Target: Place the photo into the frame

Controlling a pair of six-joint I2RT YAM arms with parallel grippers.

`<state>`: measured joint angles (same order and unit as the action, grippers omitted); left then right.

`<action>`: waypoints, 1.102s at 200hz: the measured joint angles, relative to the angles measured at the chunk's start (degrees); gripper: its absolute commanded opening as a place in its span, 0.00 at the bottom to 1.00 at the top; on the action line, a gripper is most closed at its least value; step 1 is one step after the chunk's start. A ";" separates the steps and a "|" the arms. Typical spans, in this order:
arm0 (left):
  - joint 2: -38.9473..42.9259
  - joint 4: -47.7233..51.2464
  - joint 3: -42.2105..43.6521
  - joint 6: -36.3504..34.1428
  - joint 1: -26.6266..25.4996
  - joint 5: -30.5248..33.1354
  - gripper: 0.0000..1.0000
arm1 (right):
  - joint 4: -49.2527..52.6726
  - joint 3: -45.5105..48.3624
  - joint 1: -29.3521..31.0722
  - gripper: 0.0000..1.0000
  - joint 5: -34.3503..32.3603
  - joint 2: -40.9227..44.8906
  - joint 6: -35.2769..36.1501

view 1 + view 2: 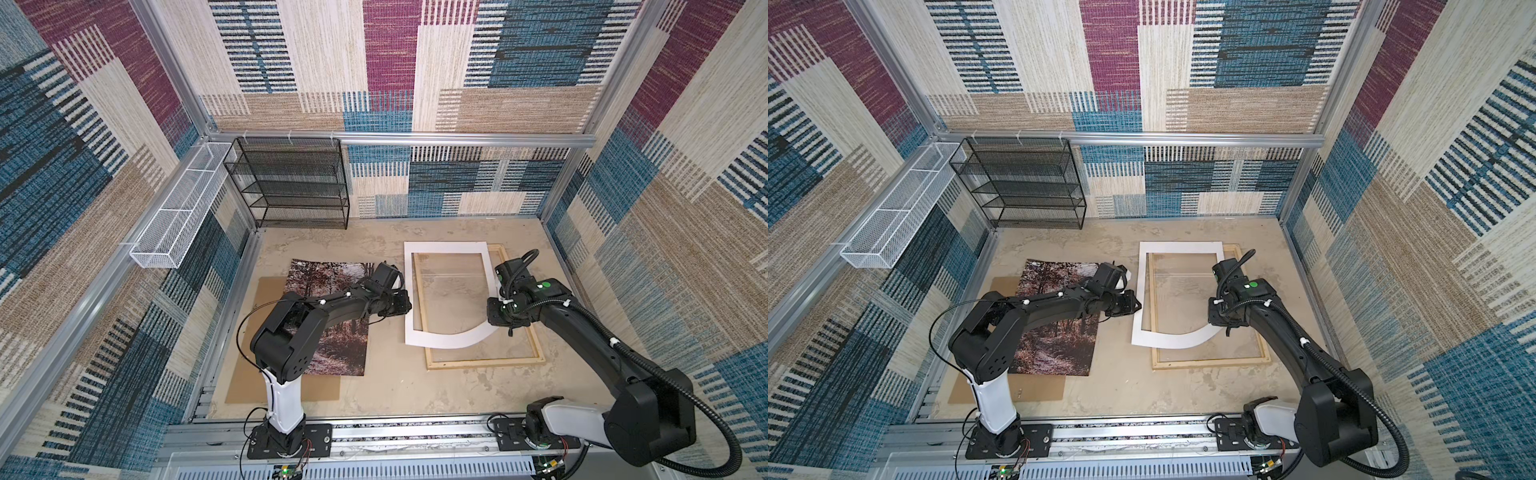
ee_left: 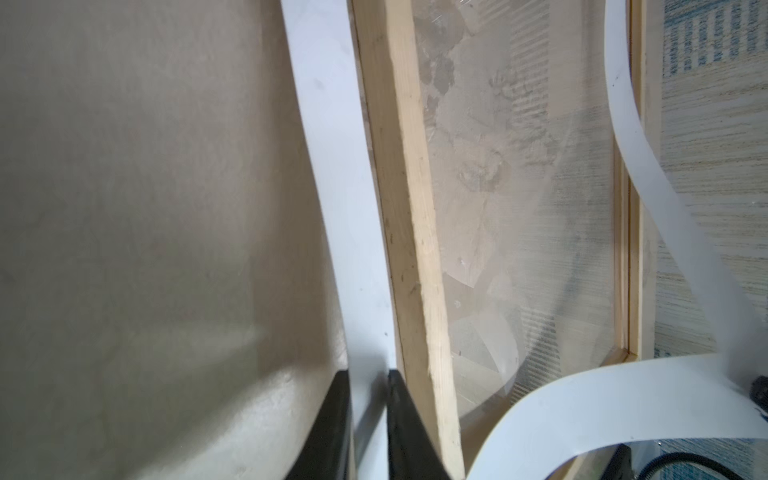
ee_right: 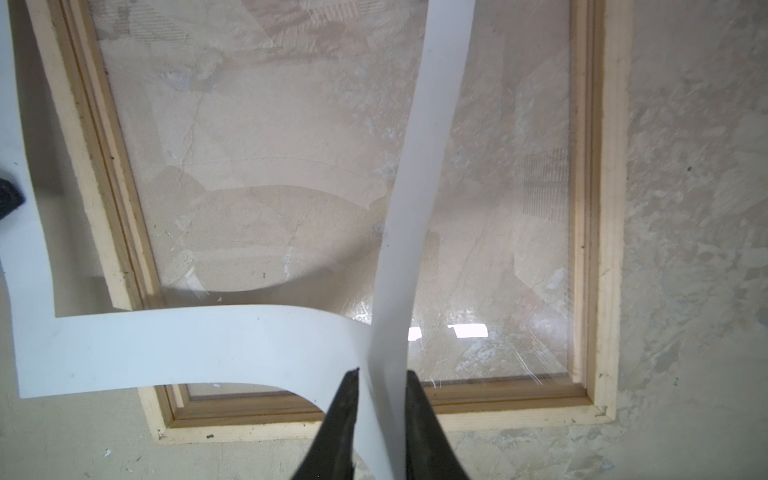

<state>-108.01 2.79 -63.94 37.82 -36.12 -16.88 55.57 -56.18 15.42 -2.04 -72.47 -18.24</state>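
Two claws, both at the white mat [image 1: 440,340]: the left claw [image 2: 370,376] has its jaws standing narrow with the mat's left strip between them. The right claw [image 3: 382,374] sits likewise astride the right strip, which bows up off the frame [image 1: 486,360] toward it; whether either pair actually pinches, cannot tell. Frame lies flat on the right of the desk [image 1: 415,390], mat skewed over its far-left part; photo [image 1: 328,274] lies picture-side up on a brown board [image 1: 245,374] at the left, beside the frame, not touching it, left arm crossing above.
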 measured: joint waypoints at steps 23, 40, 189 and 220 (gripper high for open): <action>0.15 -0.22 0.22 0.13 -0.02 -0.72 0.05 | 0.00 0.00 0.00 0.45 -0.07 0.07 -0.07; 0.85 -0.61 0.87 0.33 -0.13 -1.33 0.02 | 0.02 0.00 0.00 0.52 -0.22 0.09 -0.22; 3.63 -2.58 3.87 4.17 -3.30 -2.56 0.00 | 2.36 -4.15 -3.06 0.87 -10.58 7.43 -4.44; 4.04 -2.69 4.17 4.39 -3.87 -2.78 0.00 | 2.25 -5.73 -3.56 0.87 -11.10 8.02 -4.37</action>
<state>-103.96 0.10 -59.77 42.22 -39.99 -19.66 57.82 -61.91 11.86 -13.15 -64.45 -22.61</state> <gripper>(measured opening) 0.059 0.869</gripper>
